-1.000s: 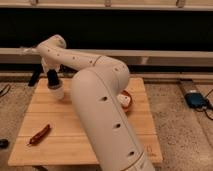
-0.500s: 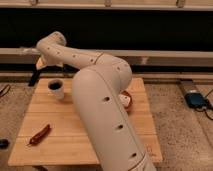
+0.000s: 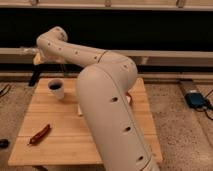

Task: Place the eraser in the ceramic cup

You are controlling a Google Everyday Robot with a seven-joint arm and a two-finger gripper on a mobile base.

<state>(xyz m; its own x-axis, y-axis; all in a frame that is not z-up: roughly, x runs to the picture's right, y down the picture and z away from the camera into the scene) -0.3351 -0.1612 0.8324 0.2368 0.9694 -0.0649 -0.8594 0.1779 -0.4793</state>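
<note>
Black inside the ceramic cup [image 3: 56, 88] is probably the eraser [image 3: 55, 85], but the hand [image 3: 34, 79], open, hangs just beside and could tip it.

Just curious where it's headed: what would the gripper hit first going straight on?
The gripper points downward, left of the ceramic cup. Straight on, it would likely meet the table at its back-left corner, or the floor just beyond it; depth is unclear.
</note>
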